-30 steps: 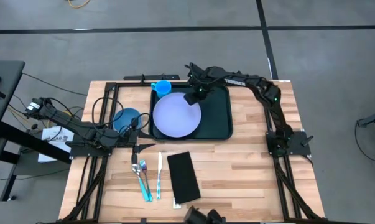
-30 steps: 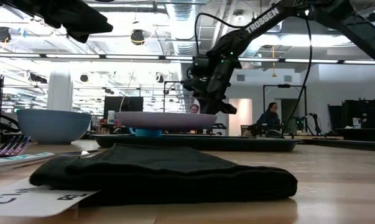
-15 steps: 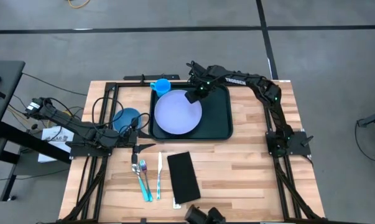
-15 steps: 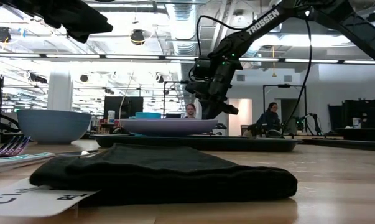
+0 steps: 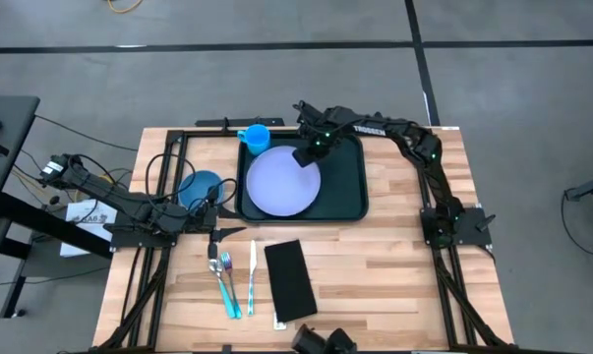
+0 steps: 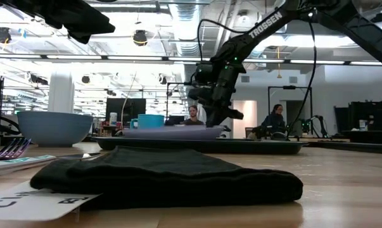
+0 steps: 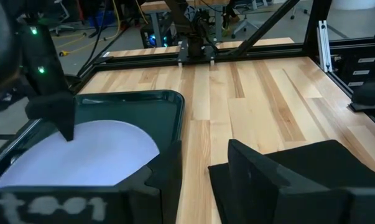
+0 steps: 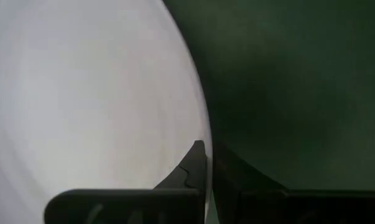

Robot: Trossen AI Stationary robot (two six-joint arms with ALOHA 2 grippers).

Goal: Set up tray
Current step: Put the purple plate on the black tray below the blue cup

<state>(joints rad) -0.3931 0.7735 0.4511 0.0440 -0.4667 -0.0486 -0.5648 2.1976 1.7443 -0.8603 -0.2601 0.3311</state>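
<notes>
We are pinching the plate (image 5: 281, 183) rim with our right claw (image 5: 307, 153), the tray (image 5: 347, 196) lying directly beneath.

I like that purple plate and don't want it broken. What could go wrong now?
1. The right gripper is shut on the plate at its rim only; it might slip.
2. The blue cup stands close behind the plate on the tray; sliding the plate could tip it.
3. The left gripper waits by the fork, well clear.
</notes>
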